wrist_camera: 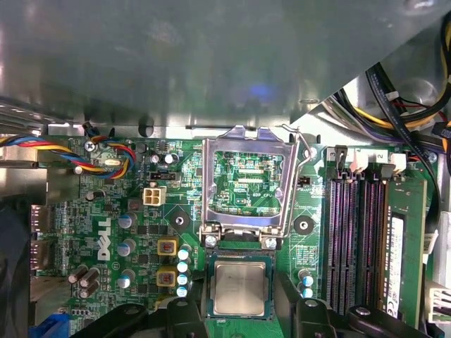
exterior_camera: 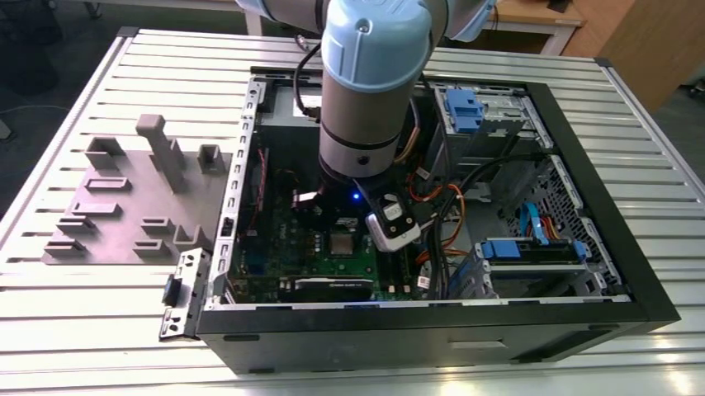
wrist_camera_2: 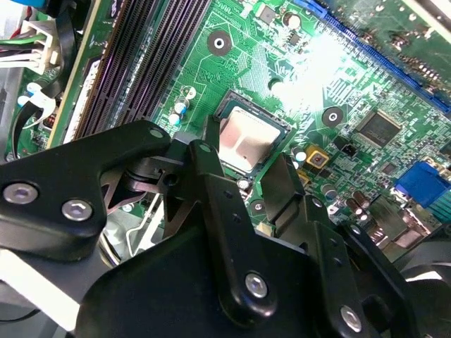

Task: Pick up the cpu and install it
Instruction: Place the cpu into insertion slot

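Note:
The cpu (wrist_camera: 239, 288), a small square chip with a dull silver top, lies flat in the socket on the green motherboard (wrist_camera: 113, 232); it also shows in the second wrist view (wrist_camera_2: 248, 139) and in the exterior view (exterior_camera: 345, 244). My gripper (wrist_camera: 241, 313) hangs just above it, and its black fingers (wrist_camera: 189, 310) stand on either side of the chip with a small gap, so it is only partly open. In the second wrist view the gripper (wrist_camera_2: 246, 160) frames the chip the same way. The shiny socket frame (wrist_camera: 245, 141) is flipped up beside the cpu.
The arm (exterior_camera: 369, 91) reaches down into an open computer case (exterior_camera: 595, 272) on a slatted metal table. Memory slots (wrist_camera: 352, 239), bundled cables (wrist_camera: 412, 98) and blue drive bays (exterior_camera: 529, 252) crowd the socket. A grey plastic tray (exterior_camera: 111, 214) lies outside the case at the exterior view's left.

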